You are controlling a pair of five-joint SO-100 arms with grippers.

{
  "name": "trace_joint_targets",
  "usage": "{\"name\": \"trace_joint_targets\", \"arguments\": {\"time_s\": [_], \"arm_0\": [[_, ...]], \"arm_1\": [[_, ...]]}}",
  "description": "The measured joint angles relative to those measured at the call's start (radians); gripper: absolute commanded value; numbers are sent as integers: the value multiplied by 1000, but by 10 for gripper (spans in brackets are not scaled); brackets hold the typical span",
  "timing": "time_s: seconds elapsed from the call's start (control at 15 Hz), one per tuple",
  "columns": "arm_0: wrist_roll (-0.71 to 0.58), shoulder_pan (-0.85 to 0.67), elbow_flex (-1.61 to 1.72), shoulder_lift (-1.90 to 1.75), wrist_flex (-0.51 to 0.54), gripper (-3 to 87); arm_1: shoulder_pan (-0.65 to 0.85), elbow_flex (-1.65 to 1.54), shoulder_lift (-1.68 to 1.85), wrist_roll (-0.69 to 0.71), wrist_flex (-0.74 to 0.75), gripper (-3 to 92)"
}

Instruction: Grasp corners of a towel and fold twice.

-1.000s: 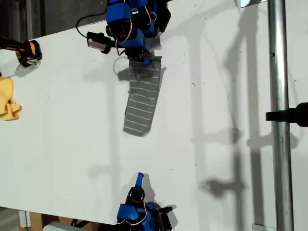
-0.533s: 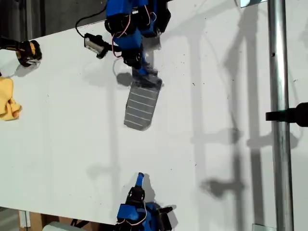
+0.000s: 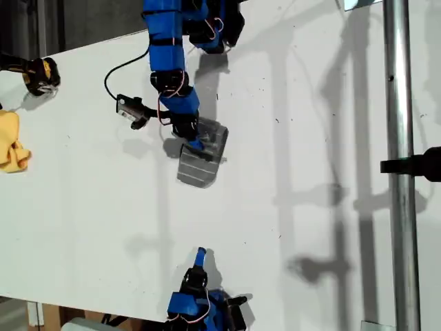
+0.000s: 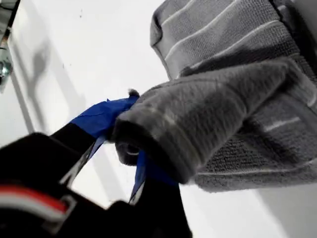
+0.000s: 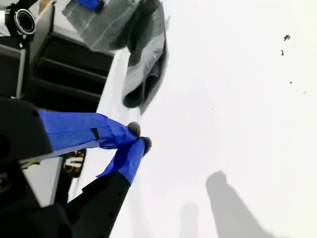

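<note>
My first pincer (image 3: pixel 195 143), clamped on the grey white-striped fabric towel (image 3: pixel 201 160), is mid-fold above frame centre; next, lay the edge flat and release.

My second pincer (image 5: pixel 136 139) is closed on nothing.

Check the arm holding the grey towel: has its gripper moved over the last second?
Yes. My first gripper, shut on the towel, has carried its edge away from the table's top edge in the exterior view, folding it over.

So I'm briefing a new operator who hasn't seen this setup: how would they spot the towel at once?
Start from the white table in the exterior view and follow the blue arm reaching down from the top edge. At its end effector lies the towel, partly folded. It is grey with thin white stripes, unlike the plain yellow cloth at that view's left edge.
</note>
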State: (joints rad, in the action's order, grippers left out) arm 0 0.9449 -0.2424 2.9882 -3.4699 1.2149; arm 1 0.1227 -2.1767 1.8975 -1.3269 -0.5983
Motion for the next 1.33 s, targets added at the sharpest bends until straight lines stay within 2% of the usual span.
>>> {"name": "trace_joint_targets", "arguments": {"time_s": [0.27, 0.33, 0.4, 0.47, 0.67, 1.07, 1.13, 1.27, 1.33], "arm_0": [[0, 0, 0, 0, 0, -13], [0, 0, 0, 0, 0, -13], [0, 0, 0, 0, 0, -13], [0, 0, 0, 0, 0, -13], [0, 0, 0, 0, 0, -13], [0, 2, 0, 0, 0, -13], [0, 6, 0, 0, 0, -13], [0, 8, 0, 0, 0, -13], [3, 8, 0, 0, -3, -13]], "arm_1": [[38, 35, -304, 3, 275, -1], [54, 66, -379, 18, 311, 25], [71, 110, -439, 40, 321, 163], [81, 164, -480, 51, 311, 217], [89, 299, -499, 83, 233, 211], [87, 492, -327, 152, -49, 211], [87, 492, -264, 161, -84, 198], [87, 462, -104, 176, -146, 32], [89, 391, 2, 176, -161, -1]]}}
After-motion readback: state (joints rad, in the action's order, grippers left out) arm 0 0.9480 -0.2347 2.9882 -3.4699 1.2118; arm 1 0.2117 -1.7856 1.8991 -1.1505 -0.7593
